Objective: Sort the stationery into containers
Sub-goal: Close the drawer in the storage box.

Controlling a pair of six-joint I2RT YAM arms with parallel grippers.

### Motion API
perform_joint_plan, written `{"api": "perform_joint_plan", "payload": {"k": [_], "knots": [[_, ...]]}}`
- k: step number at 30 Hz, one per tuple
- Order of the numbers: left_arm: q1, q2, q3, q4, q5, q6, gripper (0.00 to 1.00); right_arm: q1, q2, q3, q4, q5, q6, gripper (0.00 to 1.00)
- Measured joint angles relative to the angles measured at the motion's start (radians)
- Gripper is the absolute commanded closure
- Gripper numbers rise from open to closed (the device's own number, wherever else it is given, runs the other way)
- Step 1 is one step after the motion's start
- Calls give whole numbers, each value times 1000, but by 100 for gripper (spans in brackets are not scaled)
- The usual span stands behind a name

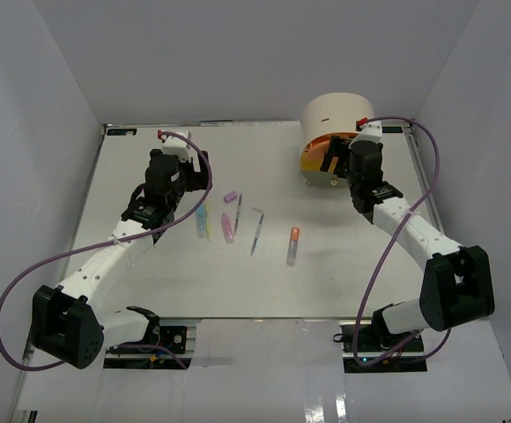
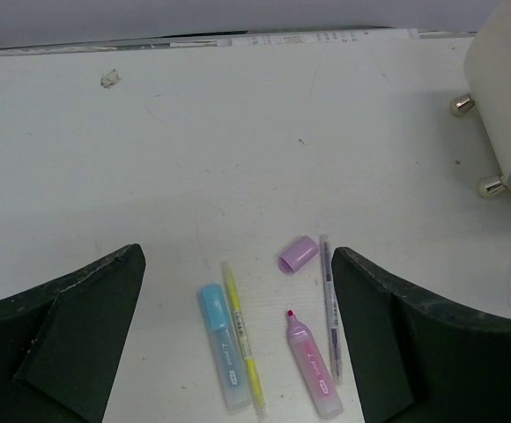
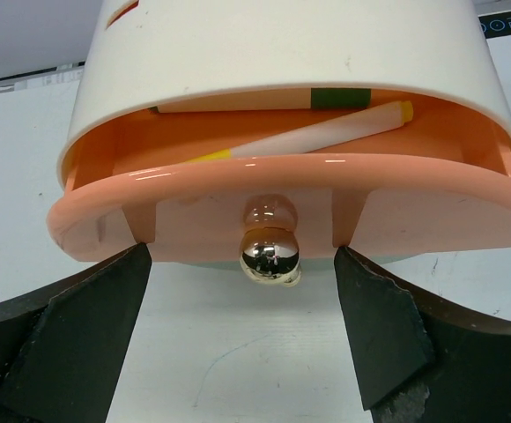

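The cream round organiser point(image 1: 335, 119) stands at the back right, its peach-orange drawer point(image 3: 291, 207) pulled out with a white pen point(image 3: 326, 132) and other pens inside. My right gripper point(image 1: 333, 160) is open, its jaws on either side of the drawer's shiny knob point(image 3: 270, 256) without touching it. My left gripper point(image 1: 192, 183) is open and empty above loose stationery: a blue marker point(image 2: 221, 345), a yellow pen point(image 2: 242, 344), a pink uncapped marker point(image 2: 313, 366), a purple cap point(image 2: 298, 254) and a thin pen point(image 2: 329, 304).
Another thin pen point(image 1: 256, 231) and an orange-capped marker point(image 1: 292, 246) lie mid-table to the right of the group. One lower drawer knob shows on the organiser point(image 2: 507, 97). White walls close in the table's left, back and right sides.
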Motion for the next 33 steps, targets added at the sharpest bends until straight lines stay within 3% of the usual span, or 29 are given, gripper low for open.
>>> {"api": "perform_joint_plan", "payload": {"k": [33], "knots": [[0, 0, 0, 0, 0, 1, 2, -12, 72, 34, 75, 75, 44, 9]]}}
